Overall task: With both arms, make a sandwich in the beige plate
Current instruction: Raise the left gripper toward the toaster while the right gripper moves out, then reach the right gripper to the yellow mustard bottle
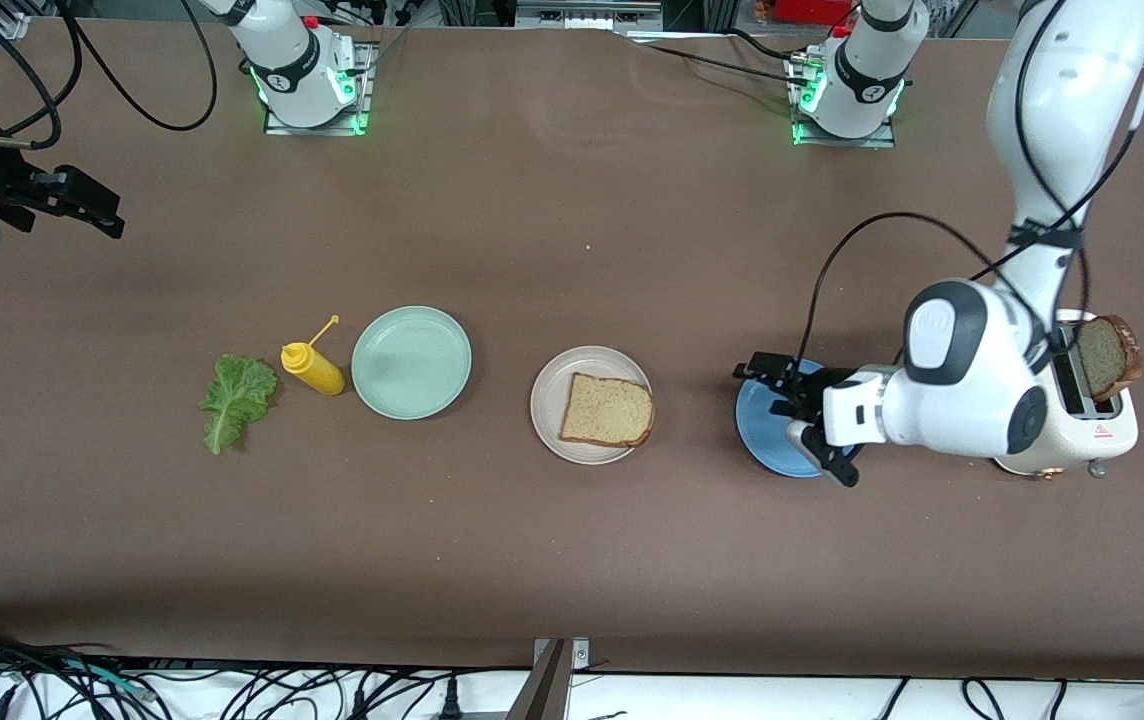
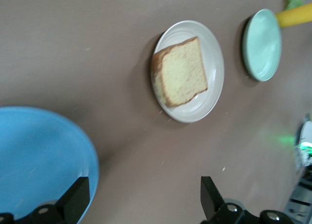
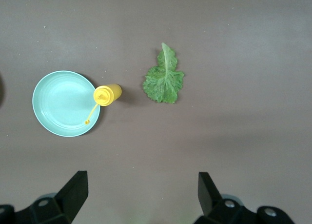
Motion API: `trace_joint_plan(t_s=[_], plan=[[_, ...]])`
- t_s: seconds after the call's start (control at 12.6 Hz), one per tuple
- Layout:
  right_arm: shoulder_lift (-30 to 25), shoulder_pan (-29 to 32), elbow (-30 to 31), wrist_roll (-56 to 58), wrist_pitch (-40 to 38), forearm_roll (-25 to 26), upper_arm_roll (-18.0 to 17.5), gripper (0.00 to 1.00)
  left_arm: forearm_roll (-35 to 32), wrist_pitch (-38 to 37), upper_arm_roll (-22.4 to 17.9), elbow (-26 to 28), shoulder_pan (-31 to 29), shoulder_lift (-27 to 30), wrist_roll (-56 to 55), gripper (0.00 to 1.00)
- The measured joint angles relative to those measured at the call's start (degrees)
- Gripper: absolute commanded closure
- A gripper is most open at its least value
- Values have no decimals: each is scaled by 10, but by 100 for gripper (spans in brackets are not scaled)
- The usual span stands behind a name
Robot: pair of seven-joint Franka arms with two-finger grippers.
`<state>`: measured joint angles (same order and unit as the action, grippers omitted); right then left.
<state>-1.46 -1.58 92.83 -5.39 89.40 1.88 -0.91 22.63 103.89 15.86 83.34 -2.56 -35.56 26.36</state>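
One tan toast slice lies on the beige plate mid-table; the left wrist view shows the toast and plate rim too. A second, darker toast slice stands up out of the white toaster. The green lettuce leaf lies flat on the table toward the right arm's end, also in the right wrist view as the lettuce leaf. My left gripper is open and empty over the blue plate's edge. High above the table at the right arm's end, my right gripper is open and holds nothing.
A blue plate sits between the beige plate and the toaster. A mint-green plate and a yellow mustard bottle on its side lie between the lettuce and the beige plate.
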Motion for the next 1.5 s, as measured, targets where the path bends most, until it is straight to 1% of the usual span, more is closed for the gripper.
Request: trace_joint_plan(t_s=[0.24,0.4,0.47,0.55,0.79,0.95,1.11,1.27,1.34,1.5], plan=[[0,0,0,0,2,-20,-2,0,-96,-54,-7,0,-16,62,-34,0],[0,0,0,2,3,-24,-4,0,-154,-89,-6,-1,-20,105,-88,0],[0,0,0,9,5,-32,-6,0,-179,-108,-2,-1,-18,131,-121,0],[1,0,0,23,9,-52,-8,0,-194,-123,2,-1,-16,158,-151,0],[7,2,0,107,25,-115,-7,0,-216,-154,0,-1,-14,226,-197,0],[14,5,2,178,37,-147,-6,0,-216,-180,-9,1,-18,255,-202,0],[23,9,6,269,50,-176,-5,0,-216,-186,-41,4,-9,278,-202,0],[35,23,16,376,61,-214,-3,0,-216,-186,-78,13,19,298,-202,0],[42,30,22,430,68,-236,2,0,-216,-178,-93,24,39,305,-202,0],[54,41,35,544,76,-274,14,0,-216,-127,-108,64,64,331,-204,0]])
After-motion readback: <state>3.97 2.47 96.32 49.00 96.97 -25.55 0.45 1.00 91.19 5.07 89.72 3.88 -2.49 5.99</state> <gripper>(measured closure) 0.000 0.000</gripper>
